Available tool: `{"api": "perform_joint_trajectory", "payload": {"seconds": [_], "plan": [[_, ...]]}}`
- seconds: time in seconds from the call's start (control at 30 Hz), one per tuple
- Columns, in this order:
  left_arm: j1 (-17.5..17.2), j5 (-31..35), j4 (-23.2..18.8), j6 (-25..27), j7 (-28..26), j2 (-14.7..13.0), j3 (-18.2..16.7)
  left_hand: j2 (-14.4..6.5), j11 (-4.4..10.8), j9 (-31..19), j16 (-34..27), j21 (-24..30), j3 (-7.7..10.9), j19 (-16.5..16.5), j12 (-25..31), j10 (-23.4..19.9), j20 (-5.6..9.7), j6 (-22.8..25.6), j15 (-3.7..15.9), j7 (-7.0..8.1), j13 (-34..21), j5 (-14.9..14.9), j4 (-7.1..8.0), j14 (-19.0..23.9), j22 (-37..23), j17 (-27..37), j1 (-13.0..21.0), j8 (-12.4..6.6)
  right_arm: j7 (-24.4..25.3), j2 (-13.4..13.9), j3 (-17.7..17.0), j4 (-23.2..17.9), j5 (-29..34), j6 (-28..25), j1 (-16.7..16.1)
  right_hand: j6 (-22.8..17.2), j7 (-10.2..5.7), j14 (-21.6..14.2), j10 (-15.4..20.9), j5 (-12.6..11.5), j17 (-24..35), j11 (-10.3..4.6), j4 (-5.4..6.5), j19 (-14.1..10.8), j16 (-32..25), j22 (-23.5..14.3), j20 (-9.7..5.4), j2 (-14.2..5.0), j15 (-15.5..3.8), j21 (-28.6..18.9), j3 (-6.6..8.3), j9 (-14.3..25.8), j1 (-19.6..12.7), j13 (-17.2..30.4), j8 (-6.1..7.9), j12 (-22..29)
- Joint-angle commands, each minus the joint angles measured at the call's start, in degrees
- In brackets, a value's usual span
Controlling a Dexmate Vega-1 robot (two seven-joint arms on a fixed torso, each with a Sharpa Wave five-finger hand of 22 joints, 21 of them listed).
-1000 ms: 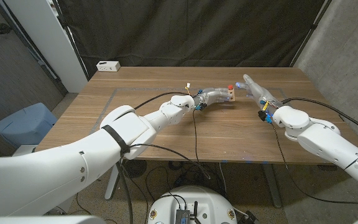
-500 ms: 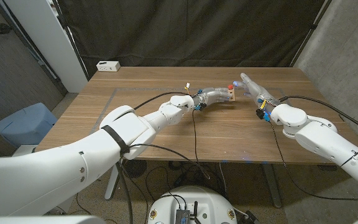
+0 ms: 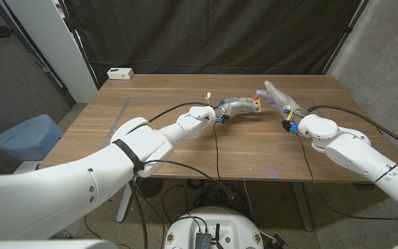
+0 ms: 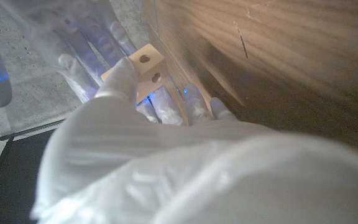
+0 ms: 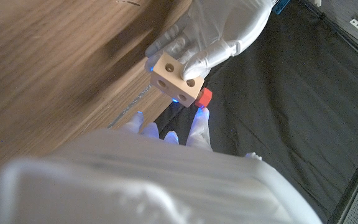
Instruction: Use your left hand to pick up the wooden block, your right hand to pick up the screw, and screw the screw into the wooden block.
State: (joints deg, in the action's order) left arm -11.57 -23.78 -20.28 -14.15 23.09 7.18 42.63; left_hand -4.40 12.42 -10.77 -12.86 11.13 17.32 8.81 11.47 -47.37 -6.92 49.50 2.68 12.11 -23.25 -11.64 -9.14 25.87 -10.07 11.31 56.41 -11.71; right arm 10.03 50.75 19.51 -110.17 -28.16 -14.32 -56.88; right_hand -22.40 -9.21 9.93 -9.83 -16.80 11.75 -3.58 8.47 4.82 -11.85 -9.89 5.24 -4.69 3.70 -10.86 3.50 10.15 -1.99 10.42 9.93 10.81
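Head view: your left hand (image 3: 237, 105) grips the wooden block (image 3: 256, 104) with the red-headed screw; the right hand (image 3: 276, 95) sits just beside it, open and empty.
Left wrist view: fingers (image 4: 122, 79) wrap the block; its holes face outward.
Right wrist view: open fingertips (image 5: 199, 121) sit near the screw, just off the block's holed face; its shaft is hidden.

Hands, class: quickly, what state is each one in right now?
Left hand: holding the wooden block.
Right hand: open and empty, beside the red-headed screw at the block.
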Motion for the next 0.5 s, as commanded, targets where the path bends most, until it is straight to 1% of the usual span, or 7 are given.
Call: {"api": "perform_joint_trajectory", "payload": {"seconds": [0.03, 0.5], "plan": [[-0.1, 0.0, 0.0, 0.0, -0.1, 0.1, -0.1, -0.5, 0.0, -0.3, -0.2, 0.4, 0.24, 0.0, 0.6, -0.6, 0.05, 2.6, 3.24, -1.95, -0.1, -0.4, 0.42, 0.3, -0.2, 0.2, 0.0, -0.44, -0.7, -0.5, 0.9, 0.6, 0.0, 0.0, 0.9, 0.1, -0.33, 8.7, -4.5, -0.2, 0.1, 0.53, 0.09, 0.1, 0.0, 0.0, 0.05, -1.4, 0.18, -0.1, -0.03, -0.1, -0.1, 0.0, 0.36, 0.1], [-0.2, 0.0, 0.0, 0.0, -0.3, 0.2, -0.1, -0.5, 0.0, -0.3, -0.3, 0.4, 0.26, 0.0, 0.6, -0.6, 0.08, 2.8, 3.24, -1.89, -0.1, -0.4, 0.39, 0.5, -0.2, 0.2, 0.1, -0.52, -0.5, -0.3, 0.9, 0.3, -0.1, -0.1, 0.3, -0.1, -0.31, 8.7, -4.5, -0.3, 0.1, 0.56, 0.11, 0.1, 0.0, 0.0, 0.02, -1.44, 0.16, -0.1, -0.03, -0.1, -0.1, 0.0, 0.51, 0.1]]}}
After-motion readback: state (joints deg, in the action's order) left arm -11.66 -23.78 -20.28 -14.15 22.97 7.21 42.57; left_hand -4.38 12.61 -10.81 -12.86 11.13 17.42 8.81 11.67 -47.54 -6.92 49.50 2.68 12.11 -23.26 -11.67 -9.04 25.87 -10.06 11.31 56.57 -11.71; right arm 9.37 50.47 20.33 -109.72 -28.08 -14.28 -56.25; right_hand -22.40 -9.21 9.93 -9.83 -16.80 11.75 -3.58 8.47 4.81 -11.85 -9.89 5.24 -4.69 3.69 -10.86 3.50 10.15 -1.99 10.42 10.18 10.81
